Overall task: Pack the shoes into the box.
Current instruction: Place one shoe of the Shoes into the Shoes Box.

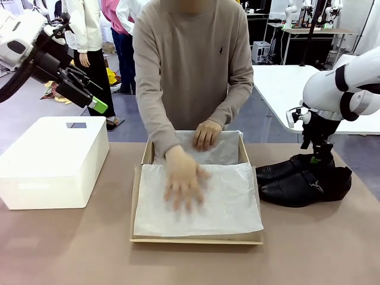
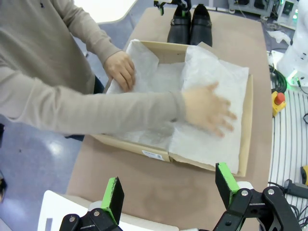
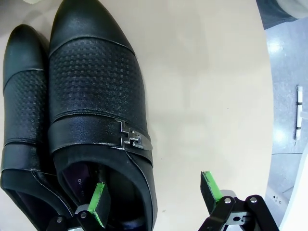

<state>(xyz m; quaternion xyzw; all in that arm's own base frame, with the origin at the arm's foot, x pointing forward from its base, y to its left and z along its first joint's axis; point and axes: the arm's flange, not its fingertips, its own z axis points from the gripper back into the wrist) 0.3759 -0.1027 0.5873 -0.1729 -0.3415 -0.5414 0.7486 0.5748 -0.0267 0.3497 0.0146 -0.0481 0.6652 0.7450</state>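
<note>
The shoes (image 1: pixel 303 181), a glossy black pair with a strap across the top, lie side by side on the table right of the box (image 1: pixel 138 202). The box is tan cardboard lined with white tissue paper (image 1: pixel 225 202). A person's two hands (image 1: pixel 184 181) press the tissue flat inside it. My right gripper (image 1: pixel 320 158) hangs open just above the shoes. In the right wrist view its fingers (image 3: pixel 154 192) straddle one side wall of a shoe (image 3: pixel 96 96), one pad over the shoe's opening, the other over bare table. My left gripper (image 1: pixel 95 104) is open, high at the left; its jaws (image 2: pixel 169 190) hold nothing.
A white plastic bin (image 1: pixel 53 160) stands left of the box, below my left gripper. The person stands at the table's far edge, arms reaching into the box. The box (image 2: pixel 246 106) and shoes (image 2: pixel 190 24) also show in the left wrist view. Another white table (image 1: pixel 285 89) stands behind at right.
</note>
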